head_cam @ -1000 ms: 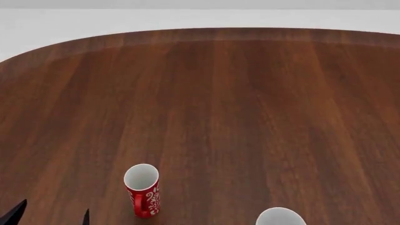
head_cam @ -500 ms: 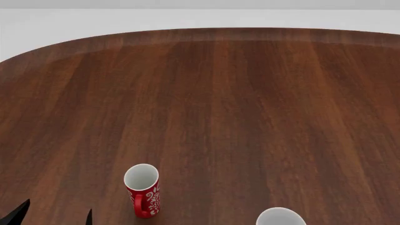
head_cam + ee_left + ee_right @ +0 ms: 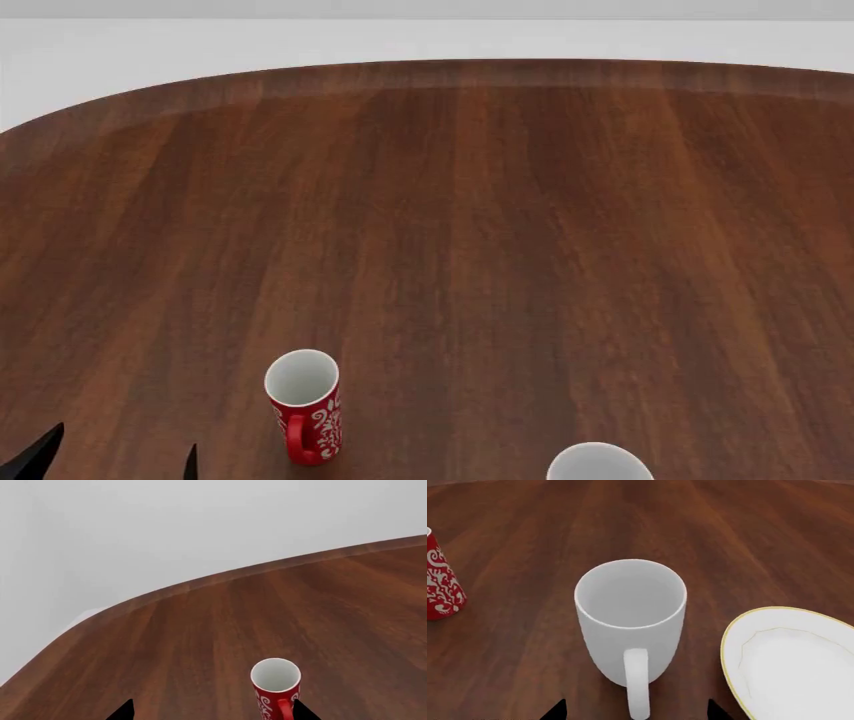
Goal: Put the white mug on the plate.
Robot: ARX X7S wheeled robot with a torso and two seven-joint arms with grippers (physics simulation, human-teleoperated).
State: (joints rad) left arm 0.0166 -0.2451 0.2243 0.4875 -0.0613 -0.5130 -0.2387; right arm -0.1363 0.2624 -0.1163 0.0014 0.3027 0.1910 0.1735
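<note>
On the dark wooden table [image 3: 507,220], the white mug [image 3: 630,617] serves as the landmark. Left of it stands a red patterned mug [image 3: 440,582]; right of it, just beside but apart, lies the plate [image 3: 794,662], still bare. The right gripper [image 3: 635,711] hangs in front of the mug's handle, fingers spread and empty. The left gripper [image 3: 212,711], also spread, holds nothing. The mug looks rigid, smooth, breakable; its handle or rim seems the likeliest hold. A plain pale wall lies beyond.
</note>
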